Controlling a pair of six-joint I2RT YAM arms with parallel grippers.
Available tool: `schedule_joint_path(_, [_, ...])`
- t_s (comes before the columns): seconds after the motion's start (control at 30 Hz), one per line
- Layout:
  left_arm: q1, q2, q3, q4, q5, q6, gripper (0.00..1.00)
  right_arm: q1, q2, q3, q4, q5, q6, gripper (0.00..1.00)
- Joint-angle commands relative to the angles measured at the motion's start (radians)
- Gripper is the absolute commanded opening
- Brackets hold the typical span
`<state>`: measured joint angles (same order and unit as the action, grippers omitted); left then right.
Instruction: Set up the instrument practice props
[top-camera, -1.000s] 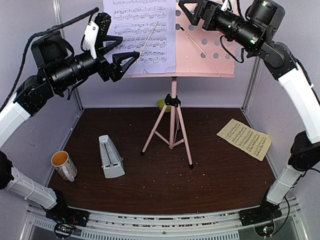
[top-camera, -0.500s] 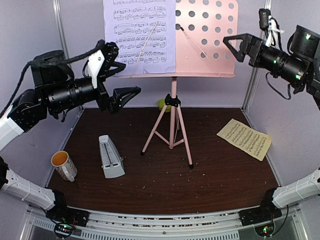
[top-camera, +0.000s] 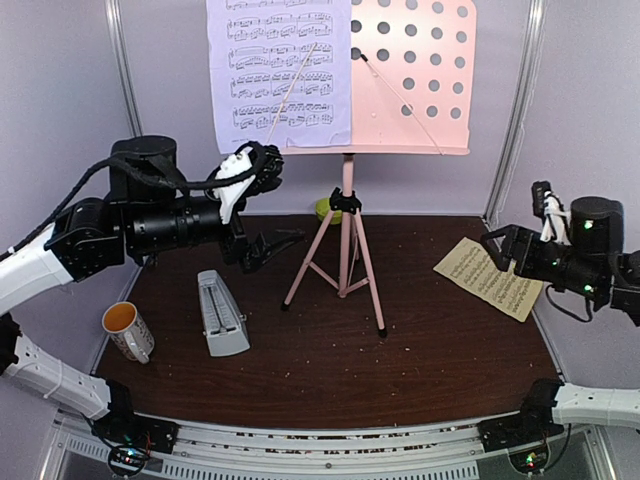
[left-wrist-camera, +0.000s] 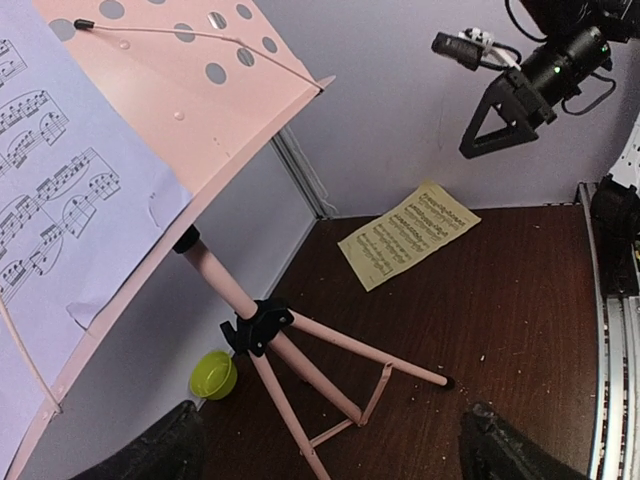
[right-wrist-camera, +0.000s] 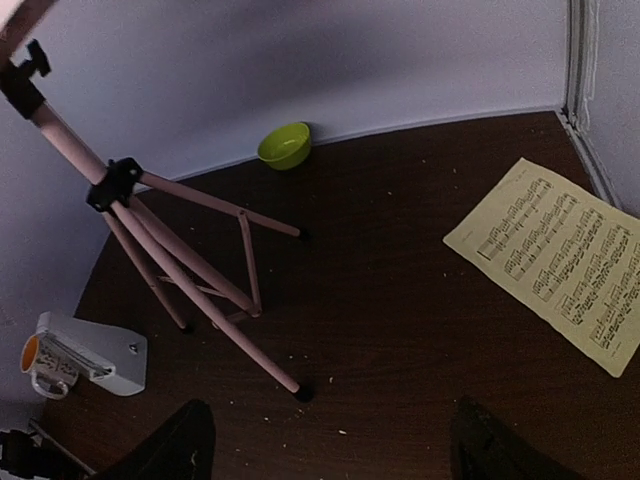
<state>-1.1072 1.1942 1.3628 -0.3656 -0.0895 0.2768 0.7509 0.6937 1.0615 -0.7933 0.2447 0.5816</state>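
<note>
Dark table (top-camera: 430, 345) | pale-yellow page (top-camera: 490, 278) at right edge, probably light and limp; pinch one free corner | right gripper (right-wrist-camera: 335, 440), left gripper (left-wrist-camera: 330, 450): wide open, empty

Matt dark wood-grain table (top-camera: 430, 350), smooth pink metal stand (top-camera: 400, 140), pale-yellow paper page (top-camera: 490, 278).
</note>
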Motion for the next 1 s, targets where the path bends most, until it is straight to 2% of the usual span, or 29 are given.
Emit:
schedule_joint_path(0.0, [-0.005, 0.027, -0.015, 0.068, 0.005, -0.031, 0.9, -0.09, 0.146, -0.077, 0.017, 0.0, 0.073, 0.81])
schedule_joint_path(0.17, [-0.005, 0.044, -0.036, 0.09, -0.003, -0.07, 0.89, -0.309, 0.309, -0.084, 0.151, -0.185, 0.046, 0.76])
schedule_joint_path(0.43, [-0.005, 0.044, -0.084, 0.125, -0.018, -0.112, 0.88, -0.487, 0.684, 0.052, 0.213, -0.245, -0.046, 0.67])
schedule_joint_path(0.73, [-0.005, 0.041, -0.097, 0.125, -0.031, -0.108, 0.88, -0.595, 1.032, 0.285, 0.136, -0.239, -0.129, 0.5])
schedule_joint_path(0.97, [-0.005, 0.024, -0.117, 0.125, -0.05, -0.101, 0.87, -0.628, 1.191, 0.355, 0.094, -0.254, -0.163, 0.45])
